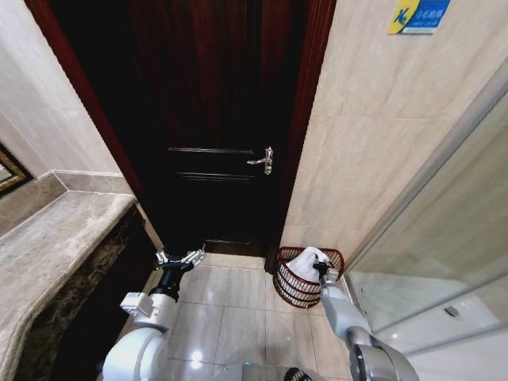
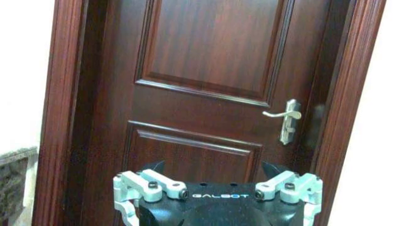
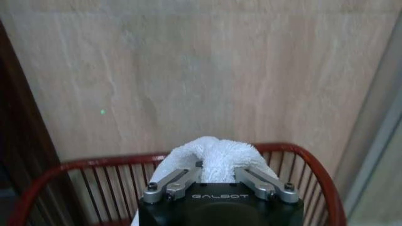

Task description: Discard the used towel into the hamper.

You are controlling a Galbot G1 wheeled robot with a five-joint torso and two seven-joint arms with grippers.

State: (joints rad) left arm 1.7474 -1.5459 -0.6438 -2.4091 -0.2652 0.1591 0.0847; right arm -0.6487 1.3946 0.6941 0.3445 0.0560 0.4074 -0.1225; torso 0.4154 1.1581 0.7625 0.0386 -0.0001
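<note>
Ahead of me stands the door (image 1: 214,119), its handle (image 1: 263,160) on the right side, and the desk (image 1: 48,238) runs along my left. The hamper (image 1: 295,287) sits on the floor (image 1: 230,309) to the right of the door, against the wall (image 1: 373,143), with the towel (image 1: 305,262) in it. My right end effector (image 1: 321,268) is over the hamper, touching the towel, while my left end effector (image 1: 179,259) hangs before the door, well apart from the hamper.

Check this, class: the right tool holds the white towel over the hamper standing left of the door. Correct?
Not quite. In the head view the hamper stands right of the door. The right tool does hold the white towel over it.
</note>
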